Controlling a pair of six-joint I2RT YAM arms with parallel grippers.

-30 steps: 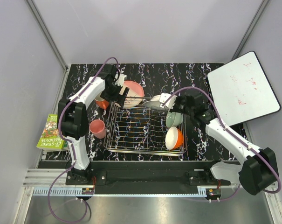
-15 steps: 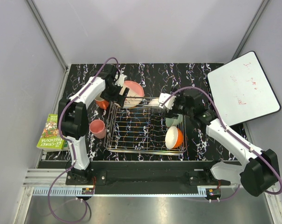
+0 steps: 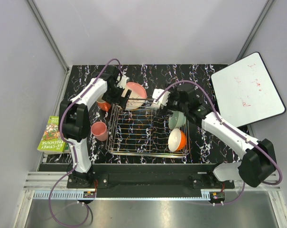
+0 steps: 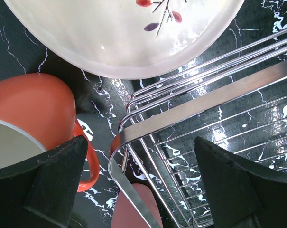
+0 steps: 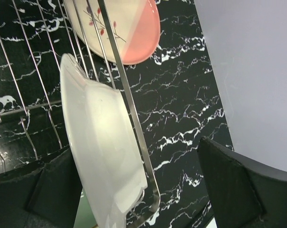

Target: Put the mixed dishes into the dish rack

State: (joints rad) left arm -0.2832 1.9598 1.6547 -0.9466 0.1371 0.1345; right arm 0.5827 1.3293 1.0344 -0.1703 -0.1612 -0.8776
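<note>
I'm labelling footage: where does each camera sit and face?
Top external: above and behind, looking down on the dish rack; left arm and right arm show.
Left wrist: looks down past the open left gripper at the rack's corner and orange mug.
Right wrist: looks past the open right gripper at the white plate by the rack's rim.
Shared: both wrists see the pink-and-peach plate.
</note>
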